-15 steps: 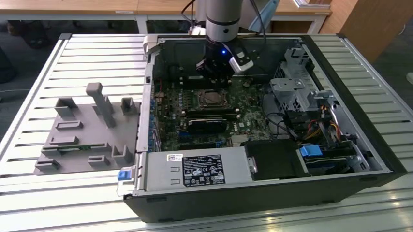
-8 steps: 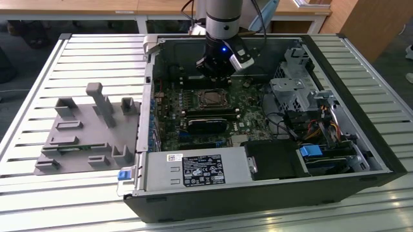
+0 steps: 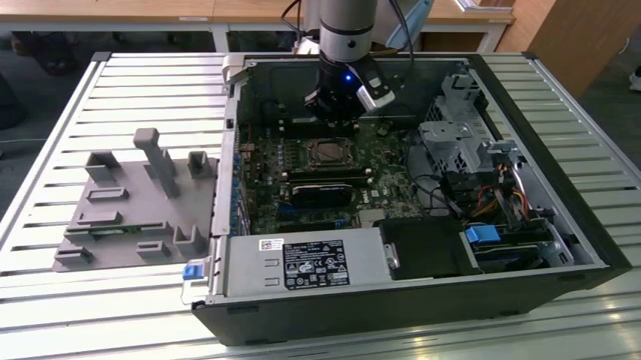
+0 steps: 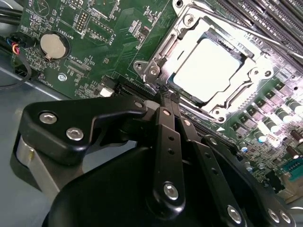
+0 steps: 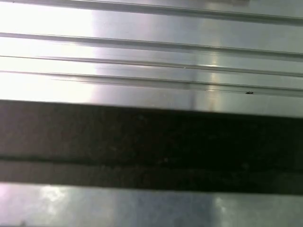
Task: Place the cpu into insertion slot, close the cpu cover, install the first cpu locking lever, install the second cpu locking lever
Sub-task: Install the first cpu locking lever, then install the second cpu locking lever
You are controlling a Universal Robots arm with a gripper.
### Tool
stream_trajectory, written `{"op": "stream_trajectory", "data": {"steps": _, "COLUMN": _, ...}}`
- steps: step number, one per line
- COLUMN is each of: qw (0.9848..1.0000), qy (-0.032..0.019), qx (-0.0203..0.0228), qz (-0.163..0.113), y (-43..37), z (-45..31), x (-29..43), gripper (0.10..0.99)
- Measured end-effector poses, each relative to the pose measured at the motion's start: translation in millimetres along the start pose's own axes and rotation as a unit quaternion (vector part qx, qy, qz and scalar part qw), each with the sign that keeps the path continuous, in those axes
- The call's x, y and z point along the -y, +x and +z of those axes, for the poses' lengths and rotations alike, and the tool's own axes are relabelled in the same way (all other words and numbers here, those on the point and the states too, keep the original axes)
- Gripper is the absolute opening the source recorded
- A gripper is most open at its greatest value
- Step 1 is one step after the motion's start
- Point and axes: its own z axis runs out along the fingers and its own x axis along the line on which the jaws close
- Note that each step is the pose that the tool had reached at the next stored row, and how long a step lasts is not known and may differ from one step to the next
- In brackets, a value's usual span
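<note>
Figure: socket stage. I see the cpu point(image 4: 208, 71) already seated in the insertion slot point(image 3: 328, 154) on the green board, with the cpu cover point(image 4: 215, 108) lying flat around it, apparently closed; whether either locking lever is latched I cannot tell. My arm stands upright over the open case, the hand point(image 4: 166, 97) clenched, fingertips together at the socket's near corner, grasping nothing visible.

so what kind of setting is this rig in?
Looks like a lab or workshop test bench: an open computer case lies on a slatted metal table, a grey fixture tray beside it, wooden desks behind. The gripper sits by the cpu.
</note>
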Motion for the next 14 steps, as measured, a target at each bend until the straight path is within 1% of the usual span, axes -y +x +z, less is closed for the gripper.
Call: {"op": "stream_trajectory", "data": {"steps": 14, "qw": 1.0, "qy": 0.0, "qx": 0.0, "qz": 0.0, "y": 0.2, "z": -0.2, "x": 5.3, "gripper": 0.106}}
